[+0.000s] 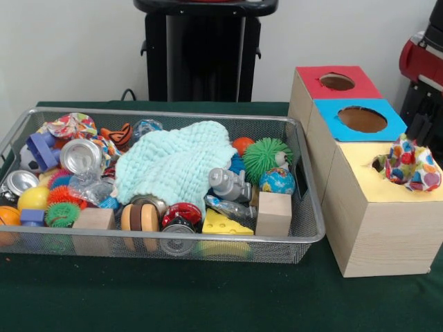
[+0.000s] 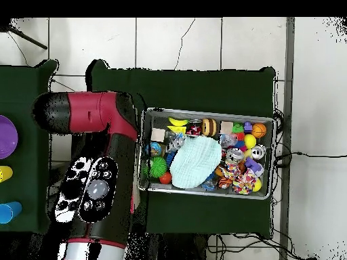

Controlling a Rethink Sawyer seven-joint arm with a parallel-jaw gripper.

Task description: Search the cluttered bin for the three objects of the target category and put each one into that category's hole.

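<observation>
A colourful patterned fabric pouch (image 1: 412,166) rests over the round hole of the yellow-topped box (image 1: 360,173), partly covering it. My gripper (image 1: 417,133) shows as dark parts behind the pouch, not touching it; its state cannot be made out. In the wire bin (image 1: 304,238) lie a light-blue knitted cloth (image 1: 173,164) in the middle and a second patterned fabric piece (image 1: 69,126) at the far left. From overhead, the red arm (image 2: 95,169) hides the boxes and the gripper; the knitted cloth (image 2: 195,162) and a patterned fabric piece (image 2: 242,178) show in the bin (image 2: 207,112).
A blue-topped box (image 1: 360,119) and a red-topped box (image 1: 337,81), each with a hole, stand behind the yellow one. The bin also holds a green spiky ball (image 1: 266,155), a globe ball (image 1: 277,181), wooden blocks (image 1: 274,213), silver cans (image 1: 79,153) and a yellow cheese wedge (image 1: 223,223).
</observation>
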